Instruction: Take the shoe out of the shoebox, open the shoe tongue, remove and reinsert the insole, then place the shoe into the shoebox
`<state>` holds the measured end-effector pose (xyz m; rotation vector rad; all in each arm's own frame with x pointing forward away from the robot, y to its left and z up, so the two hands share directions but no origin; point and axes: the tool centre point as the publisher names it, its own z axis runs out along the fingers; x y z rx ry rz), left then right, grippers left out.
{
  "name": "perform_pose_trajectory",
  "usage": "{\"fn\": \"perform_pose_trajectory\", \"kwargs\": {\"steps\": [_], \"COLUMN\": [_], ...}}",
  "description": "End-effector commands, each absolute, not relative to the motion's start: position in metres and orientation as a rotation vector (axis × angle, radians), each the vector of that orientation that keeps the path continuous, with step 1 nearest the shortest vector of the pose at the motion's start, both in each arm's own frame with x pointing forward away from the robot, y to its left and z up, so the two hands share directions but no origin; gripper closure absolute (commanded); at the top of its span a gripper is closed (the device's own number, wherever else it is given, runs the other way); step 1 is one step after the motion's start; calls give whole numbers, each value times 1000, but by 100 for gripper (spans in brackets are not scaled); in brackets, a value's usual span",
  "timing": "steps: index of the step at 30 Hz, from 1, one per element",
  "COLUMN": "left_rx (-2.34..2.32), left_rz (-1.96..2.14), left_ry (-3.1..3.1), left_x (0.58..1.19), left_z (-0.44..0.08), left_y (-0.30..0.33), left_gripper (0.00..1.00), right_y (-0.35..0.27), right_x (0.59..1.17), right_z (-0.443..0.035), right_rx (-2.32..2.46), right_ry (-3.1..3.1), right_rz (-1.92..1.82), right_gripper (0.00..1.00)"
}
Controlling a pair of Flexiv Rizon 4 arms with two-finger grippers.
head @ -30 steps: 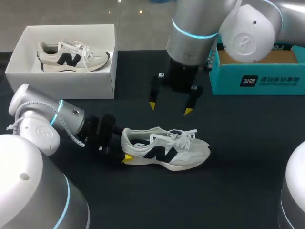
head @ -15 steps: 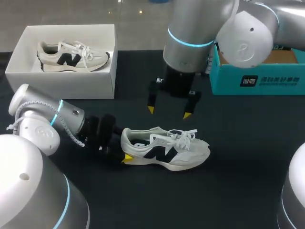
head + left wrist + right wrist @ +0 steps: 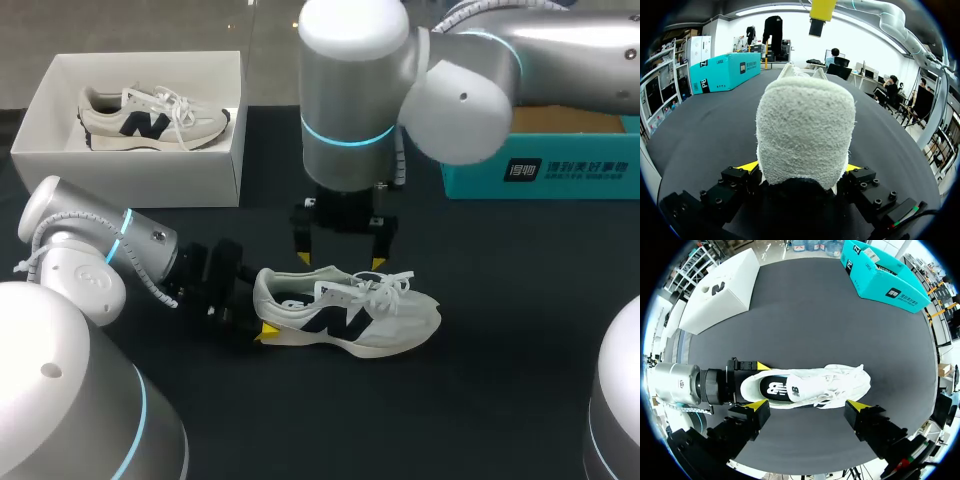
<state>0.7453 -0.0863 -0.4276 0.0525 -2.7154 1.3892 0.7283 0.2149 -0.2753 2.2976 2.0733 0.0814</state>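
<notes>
**Item 1. Shoe** (image 3: 345,312): pale grey-white trainer with a dark letter on its side. It stands on its sole on the black table (image 3: 500,400), near the middle and outside the shoebox. The toe points to the robot's right and the heel towards the left arm. White laces (image 3: 385,283) lie loose across the top. A dark insole (image 3: 776,389) shows through the opening, seated inside the shoe.

**Item 2. Left gripper** (image 3: 262,330): comes in low from the left, slanting down towards the table. Its two yellow-tipped fingers pinch the shoe's heel from both sides. In the left wrist view the padded heel fills the gap between them.

**Item 3. Right gripper** (image 3: 340,261): points straight down, close above the far side of the shoe, over the stretch from the opening to the laces. The fingers are spread wide and hold nothing. In the right wrist view the shoe lies ahead of the two tips, with neither tip seen to touch it.

**Item 4. Shoebox** (image 3: 130,165): white, lid off, at the far left of the table, well apart from the shoe on the table. A matching second shoe (image 3: 150,118) lies inside it, toe to the right.

**Item 5. Teal box** (image 3: 545,165): at the far right of the table, partly hidden behind the right arm
</notes>
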Motion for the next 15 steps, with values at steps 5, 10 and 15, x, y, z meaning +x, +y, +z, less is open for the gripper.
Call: {"fn": "perform_pose_trajectory", "kwargs": {"steps": [5,10,15], "left_rx": [52,52,52], "left_rz": [1386,1386,1386], "left_ry": [-2716,-2716,-2716], "left_x": [745,745,745], "left_z": [-429,-429,-429], "left_y": [-86,-86,-86], "left_gripper": [100,100,100], "right_y": [234,233,225], "right_x": [735,732,730], "right_z": [-316,-332,-338], "right_rx": [2305,2274,2278], "right_ry": [2058,2041,1998], "right_rz": [-52,-167,-239], "right_gripper": [0,0,0]}}
